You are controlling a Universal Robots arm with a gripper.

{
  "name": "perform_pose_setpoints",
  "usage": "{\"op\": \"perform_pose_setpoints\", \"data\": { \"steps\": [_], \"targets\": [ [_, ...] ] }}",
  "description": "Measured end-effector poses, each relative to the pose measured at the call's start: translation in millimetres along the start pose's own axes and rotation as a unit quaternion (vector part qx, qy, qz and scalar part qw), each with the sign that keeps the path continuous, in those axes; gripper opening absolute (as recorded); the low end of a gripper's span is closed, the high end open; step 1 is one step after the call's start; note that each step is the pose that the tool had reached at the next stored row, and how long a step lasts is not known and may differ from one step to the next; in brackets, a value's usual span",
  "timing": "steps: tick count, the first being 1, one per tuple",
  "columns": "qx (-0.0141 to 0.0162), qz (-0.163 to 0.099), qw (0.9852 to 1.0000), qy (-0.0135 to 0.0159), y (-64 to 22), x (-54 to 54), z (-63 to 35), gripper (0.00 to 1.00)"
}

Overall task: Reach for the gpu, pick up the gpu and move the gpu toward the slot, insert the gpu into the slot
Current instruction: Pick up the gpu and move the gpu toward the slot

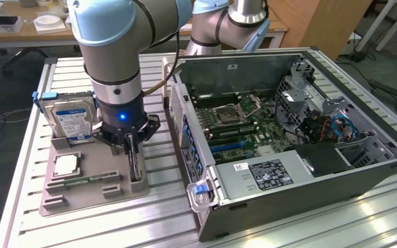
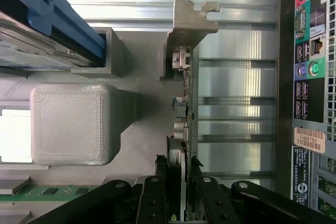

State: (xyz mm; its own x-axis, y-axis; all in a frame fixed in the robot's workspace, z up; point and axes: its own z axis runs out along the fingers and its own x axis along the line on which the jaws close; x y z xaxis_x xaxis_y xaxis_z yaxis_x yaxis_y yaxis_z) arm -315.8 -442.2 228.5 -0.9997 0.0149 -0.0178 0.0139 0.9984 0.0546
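Observation:
The gpu [image 1: 136, 166] stands on its edge in a holder at the grey fixture's [image 1: 81, 199] side toward the exterior view's right. In the wrist view the gpu [image 2: 182, 108] runs edge-on, with its silvery bracket [image 2: 191, 22] at the far end. My gripper [image 1: 131, 149] comes straight down on it. The black fingers [image 2: 157, 192] press against both faces of the card, so my gripper [image 2: 181, 166] is shut on it. The card still sits in its holder. The blue slot [image 1: 227, 146] lies on the green motherboard inside the open computer case [image 1: 309, 175], to the exterior view's right.
On the fixture also sit a blue-labelled hard drive [image 1: 71, 121], a square processor [image 1: 66, 165] and a green memory stick [image 1: 85, 181]. The case's rear panel [image 2: 310, 77] with its ports stands close beside the card. A slatted metal table [image 1: 150, 222] carries everything.

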Motion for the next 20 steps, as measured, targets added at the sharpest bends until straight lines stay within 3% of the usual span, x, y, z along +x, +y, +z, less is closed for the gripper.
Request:
{"op": "perform_pose_setpoints", "data": {
  "steps": [20],
  "targets": [
    [0.0000,0.000,1.0000,0.0000,0.7,-0.2,-11.9,0.26]
  ]
}}
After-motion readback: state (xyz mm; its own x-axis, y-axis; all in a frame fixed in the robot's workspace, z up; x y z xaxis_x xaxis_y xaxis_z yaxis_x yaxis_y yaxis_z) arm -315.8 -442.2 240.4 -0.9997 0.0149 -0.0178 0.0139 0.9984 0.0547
